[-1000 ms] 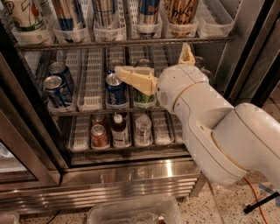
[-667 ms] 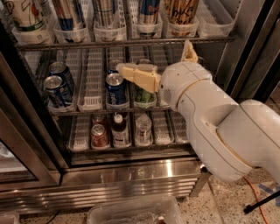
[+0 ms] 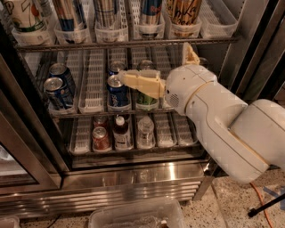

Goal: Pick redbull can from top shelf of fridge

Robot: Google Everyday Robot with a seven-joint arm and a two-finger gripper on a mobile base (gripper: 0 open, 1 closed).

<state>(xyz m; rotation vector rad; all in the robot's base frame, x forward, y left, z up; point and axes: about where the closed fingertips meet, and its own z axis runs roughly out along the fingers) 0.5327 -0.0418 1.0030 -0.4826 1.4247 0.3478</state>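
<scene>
The redbull can (image 3: 150, 11) stands in a clear lane tray on the top shelf (image 3: 133, 43) of the fridge (image 3: 133, 171). It is blue and silver with a red mark, and its top is cut off by the frame edge. My gripper (image 3: 128, 79) is cream-coloured and points left. It sits below the top shelf rail, in front of a short blue can (image 3: 117, 92) and a green can (image 3: 146, 99) on the middle rack. It is well below the redbull can and holds nothing that I can see.
More tall cans share the top shelf: a blue-and-silver one (image 3: 71, 17), a silver striped one (image 3: 105, 13) and a tan-and-black one (image 3: 182, 10). Short blue cans (image 3: 58, 89) stand at middle left. Bottles and a red can (image 3: 100, 137) are on the lowest rack. A plastic bin (image 3: 133, 216) lies on the floor.
My gripper has stayed almost in place in front of the middle rack. The arm's large rear segment has risen slightly. No can has moved.
</scene>
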